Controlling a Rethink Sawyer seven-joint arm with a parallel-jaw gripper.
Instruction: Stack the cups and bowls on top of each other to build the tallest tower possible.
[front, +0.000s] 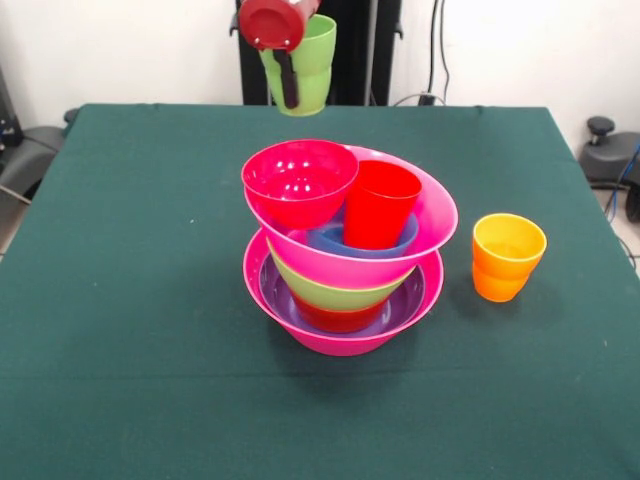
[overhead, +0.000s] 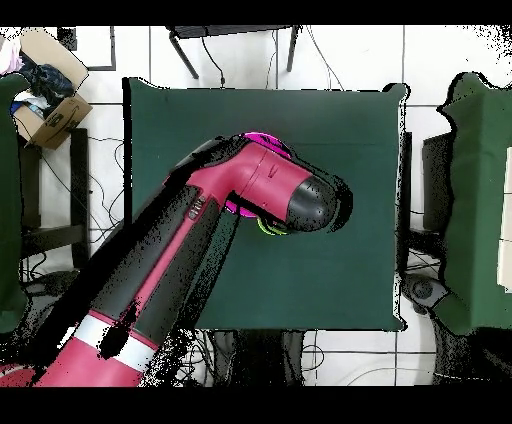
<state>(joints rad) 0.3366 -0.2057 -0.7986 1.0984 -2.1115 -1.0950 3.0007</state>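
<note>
The tower (front: 345, 250) stands mid-table. Its base is a large hot-pink bowl (front: 345, 335) holding a purple bowl (front: 275, 290), an orange-red bowl (front: 335, 318) and a lime green bowl (front: 330, 292). On top sits a second hot-pink bowl (front: 430, 215), tilted. It holds a blue bowl (front: 335, 240), the red cup (front: 380, 205) and a tilted crimson bowl (front: 298, 182). My gripper (front: 292, 85) is shut on the lime green cup (front: 315, 60), held high above and behind the tower. The orange cup (front: 507, 256) stands upright on the table right of the tower.
The green table (front: 120, 250) extends well in front of the tower. In the overhead view my arm (overhead: 230, 220) covers the tower, leaving only a pink sliver (overhead: 262, 139) and a green sliver (overhead: 268, 228). Chairs and a cardboard box (overhead: 50, 105) stand around the table.
</note>
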